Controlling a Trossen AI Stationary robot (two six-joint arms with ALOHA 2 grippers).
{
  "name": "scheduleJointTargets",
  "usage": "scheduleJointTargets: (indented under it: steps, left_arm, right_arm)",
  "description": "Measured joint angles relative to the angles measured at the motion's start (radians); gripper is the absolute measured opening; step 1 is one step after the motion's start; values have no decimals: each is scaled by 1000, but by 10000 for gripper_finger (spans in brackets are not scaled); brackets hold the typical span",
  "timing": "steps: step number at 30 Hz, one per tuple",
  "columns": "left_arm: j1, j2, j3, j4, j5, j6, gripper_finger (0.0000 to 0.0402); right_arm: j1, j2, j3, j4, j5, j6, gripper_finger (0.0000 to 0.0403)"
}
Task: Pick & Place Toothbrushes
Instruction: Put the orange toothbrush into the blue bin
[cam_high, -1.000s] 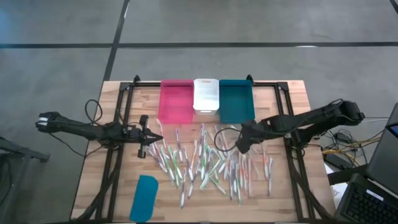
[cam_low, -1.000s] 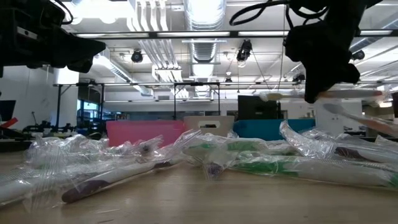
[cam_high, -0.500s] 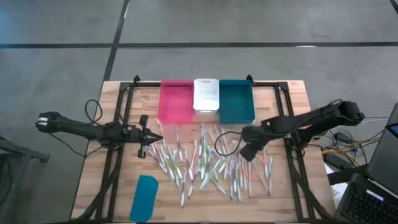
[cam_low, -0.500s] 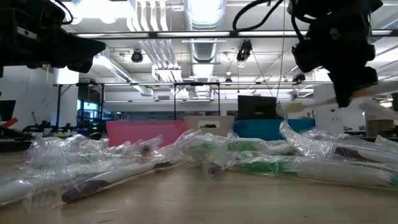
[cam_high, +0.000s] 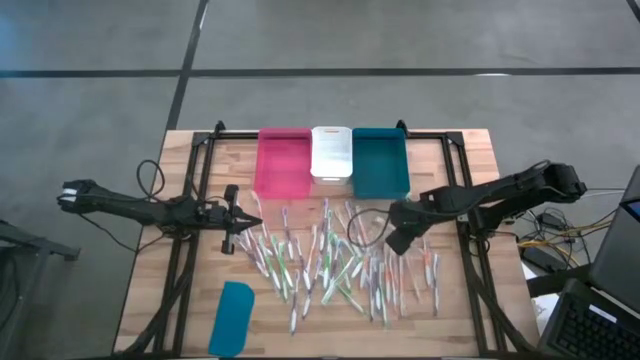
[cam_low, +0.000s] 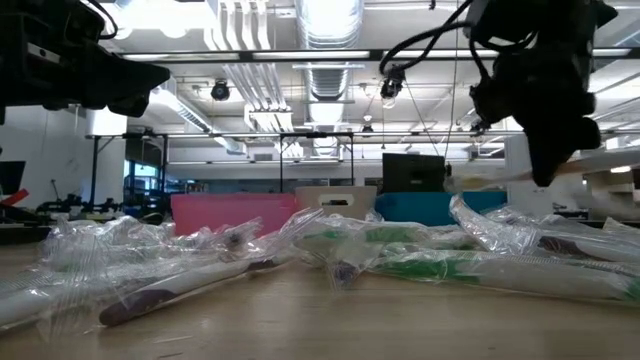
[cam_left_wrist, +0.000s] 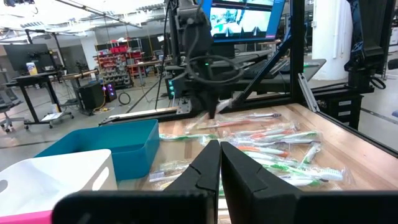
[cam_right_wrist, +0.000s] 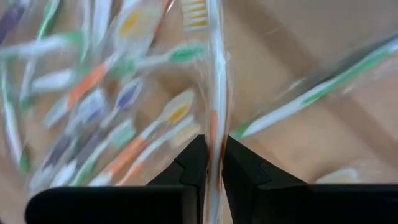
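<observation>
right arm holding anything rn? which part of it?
Yes: the right end effector pinches one wrapped toothbrush with an orange accent, gripped on the handle, bristle head pointing away. The left end effector is shut and empty.

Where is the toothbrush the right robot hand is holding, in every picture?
High view: hidden under the right gripper, above the pile.
Low view: held toothbrush sticks out level, upper right.
Left wrist view: under the far gripper, blurred.
Right wrist view: between the fingers.
Shared landmark: teal bin.

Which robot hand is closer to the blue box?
The right. The right gripper hangs just in front of the teal bin's right corner, gripping a wrapped toothbrush. The left gripper waits farther off, in front of the pink bin.
</observation>
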Motion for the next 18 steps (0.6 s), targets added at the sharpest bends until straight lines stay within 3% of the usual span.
scheduleJointTargets:
  steps: [10, 18]
  left_arm:
    - [0, 0, 0, 0, 0, 0, 18]
    - [0, 0, 0, 0, 0, 0, 18]
  right_arm:
    - [-3, 0, -13, 12, 8, 22, 51]
    - [-118, -1, 53, 67, 36, -85, 17]
